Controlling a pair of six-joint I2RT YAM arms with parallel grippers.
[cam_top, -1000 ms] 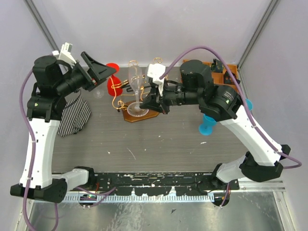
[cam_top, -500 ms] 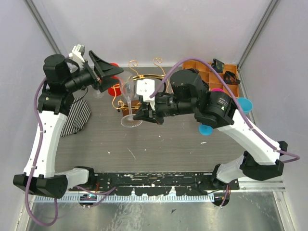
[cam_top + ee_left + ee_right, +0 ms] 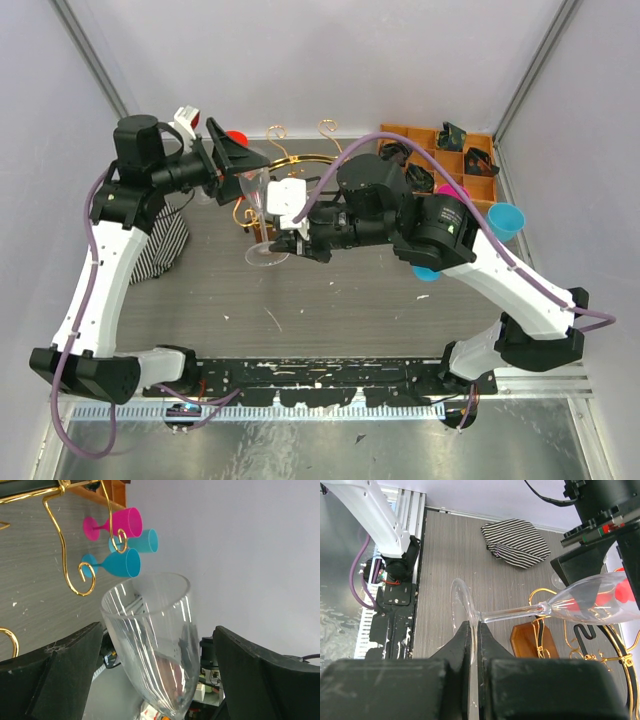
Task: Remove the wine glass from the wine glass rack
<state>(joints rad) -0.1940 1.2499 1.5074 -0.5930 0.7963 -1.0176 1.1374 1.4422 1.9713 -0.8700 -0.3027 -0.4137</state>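
The clear wine glass (image 3: 262, 215) is off the wine glass rack (image 3: 300, 160), a gold wire stand whose brown base (image 3: 532, 640) is mostly hidden in the top view. My right gripper (image 3: 287, 246) is shut on the glass's round foot (image 3: 462, 607); the glass lies tilted above the table, its stem (image 3: 515, 612) pointing toward the rack. My left gripper (image 3: 245, 170) is open, with its fingers on either side of the bowl (image 3: 150, 645) and a gap between them and the glass. The rack's gold scrolls (image 3: 60, 535) show behind the bowl.
An orange-brown compartmented tray (image 3: 440, 150) sits at the back right. A pink goblet (image 3: 117, 524) and blue goblets (image 3: 505, 215) lie near it. A red goblet (image 3: 235, 137) stands at the back left. A striped cloth (image 3: 165, 235) lies on the left.
My right gripper has carried the glass left and toward the near side, away from the rack. My left gripper has swung right, and its fingers now straddle the bowl.
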